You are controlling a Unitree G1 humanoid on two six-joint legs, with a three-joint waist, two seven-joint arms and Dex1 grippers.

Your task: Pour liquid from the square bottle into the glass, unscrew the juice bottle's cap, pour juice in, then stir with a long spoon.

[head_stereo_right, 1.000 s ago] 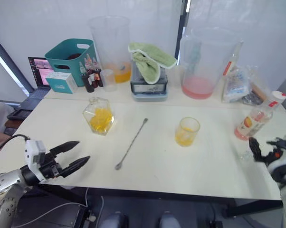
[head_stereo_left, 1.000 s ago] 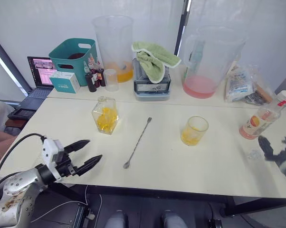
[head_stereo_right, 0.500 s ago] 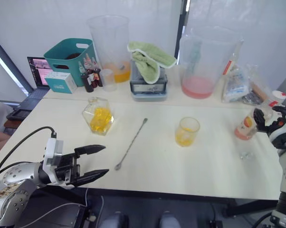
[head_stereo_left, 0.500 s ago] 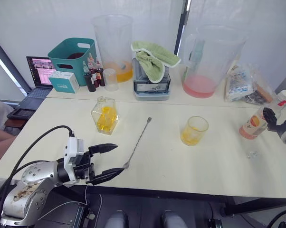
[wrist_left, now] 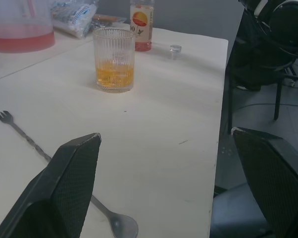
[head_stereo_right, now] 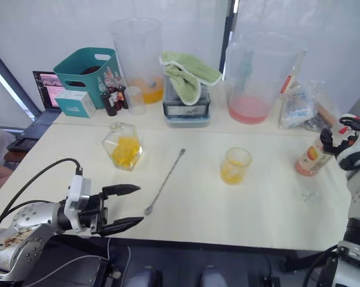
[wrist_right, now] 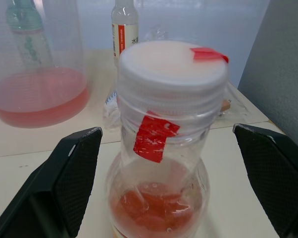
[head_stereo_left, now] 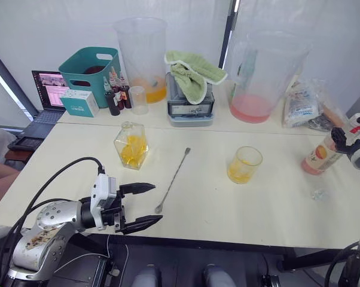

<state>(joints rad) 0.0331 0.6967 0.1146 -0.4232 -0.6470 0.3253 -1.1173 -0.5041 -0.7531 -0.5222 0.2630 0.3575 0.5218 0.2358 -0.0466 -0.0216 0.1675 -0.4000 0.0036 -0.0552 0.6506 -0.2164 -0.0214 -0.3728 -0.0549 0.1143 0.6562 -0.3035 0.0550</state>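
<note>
The glass (head_stereo_left: 244,164), holding some orange liquid, stands right of the table's middle. The square bottle (head_stereo_left: 132,146), part full of orange liquid, stands to the left. Between them the long spoon (head_stereo_left: 173,179) lies flat, its bowl toward the front edge. The juice bottle (head_stereo_left: 319,156) stands at the right edge. My right gripper (wrist_right: 166,130) is open, one finger on each side of the white cap (wrist_right: 173,63) with the red mark, not touching it. My left gripper (head_stereo_left: 140,206) is open just left of the spoon's bowl (wrist_left: 123,225), low over the front edge.
Along the back stand a teal basket (head_stereo_left: 90,69), dropper bottles (head_stereo_left: 115,95), a pitcher with orange liquid (head_stereo_left: 143,54), a green cloth (head_stereo_left: 193,72) on a box, a pitcher with pink liquid (head_stereo_left: 261,72) and bags (head_stereo_left: 305,104). A small clear stopper (head_stereo_left: 317,194) lies front right.
My left gripper has come forward and to the right, up to the spoon's bowl. My right gripper has risen from the table's right edge to the juice bottle's cap.
</note>
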